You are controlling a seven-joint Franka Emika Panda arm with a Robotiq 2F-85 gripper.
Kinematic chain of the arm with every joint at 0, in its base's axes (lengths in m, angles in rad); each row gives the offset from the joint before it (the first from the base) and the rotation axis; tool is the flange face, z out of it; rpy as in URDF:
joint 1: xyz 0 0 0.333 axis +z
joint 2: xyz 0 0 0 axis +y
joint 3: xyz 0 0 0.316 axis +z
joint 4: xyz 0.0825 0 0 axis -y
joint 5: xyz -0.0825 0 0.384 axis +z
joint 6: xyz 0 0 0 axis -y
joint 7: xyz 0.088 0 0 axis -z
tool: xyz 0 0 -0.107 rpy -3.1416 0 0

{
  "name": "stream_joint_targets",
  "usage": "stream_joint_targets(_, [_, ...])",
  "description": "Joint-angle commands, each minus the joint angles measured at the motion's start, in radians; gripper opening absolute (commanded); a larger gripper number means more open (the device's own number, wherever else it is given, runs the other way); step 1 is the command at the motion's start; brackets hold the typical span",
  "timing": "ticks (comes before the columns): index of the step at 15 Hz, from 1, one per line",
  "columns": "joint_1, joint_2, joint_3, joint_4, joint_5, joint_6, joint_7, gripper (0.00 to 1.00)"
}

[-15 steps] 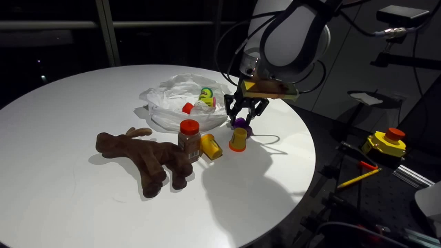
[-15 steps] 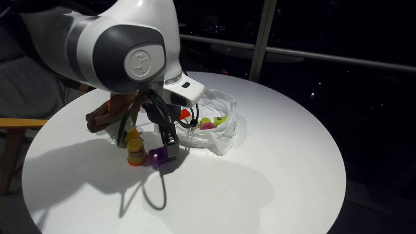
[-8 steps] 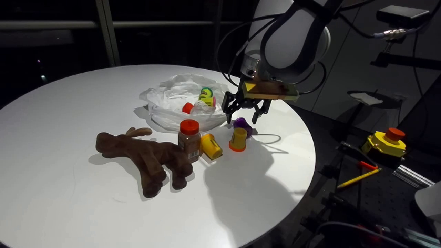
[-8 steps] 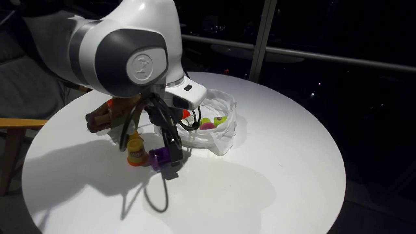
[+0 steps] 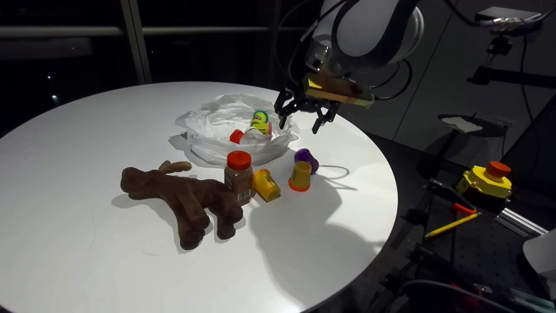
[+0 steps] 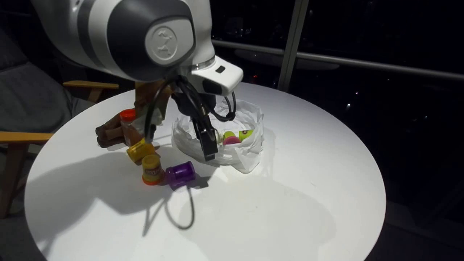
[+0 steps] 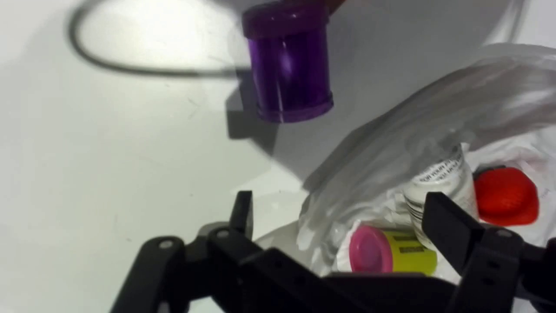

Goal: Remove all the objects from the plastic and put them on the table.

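My gripper stands open and holds nothing, above the table beside the plastic. In the wrist view one finger is over bare table and the other over the plastic. A purple tub lies on its side on the table, touching or close to an upright yellow tub. Another yellow tub leans by the red-capped bottle and the brown plush toy. Inside the plastic are a pink-lidded tub, a green-lidded tub, a white labelled container and a red piece.
The table is round, and its edge curves past the tubs on the right in an exterior view. Beyond it, a dark bench carries a yellow box with a red button and a pencil. A chair stands behind the table.
The gripper has opened, let go of the purple tub and risen well above it, shifting slightly toward the plastic. The purple tub stays lying on the table.
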Motion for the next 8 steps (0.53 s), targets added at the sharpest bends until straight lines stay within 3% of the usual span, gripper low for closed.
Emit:
stream_joint_targets(1, [0.051, -0.107, -0.05, 0.059, -0.03, -0.092, 0.044, 1.0])
stream_joint_targets(3, [0.049, -0.113, -0.042, 0.152, -0.067, -0.178, 0.068, 1.0])
stream_joint_targets(8, [-0.019, 0.014, 0.055, 0.453, -0.004, -0.453, 0.054, 1.0])
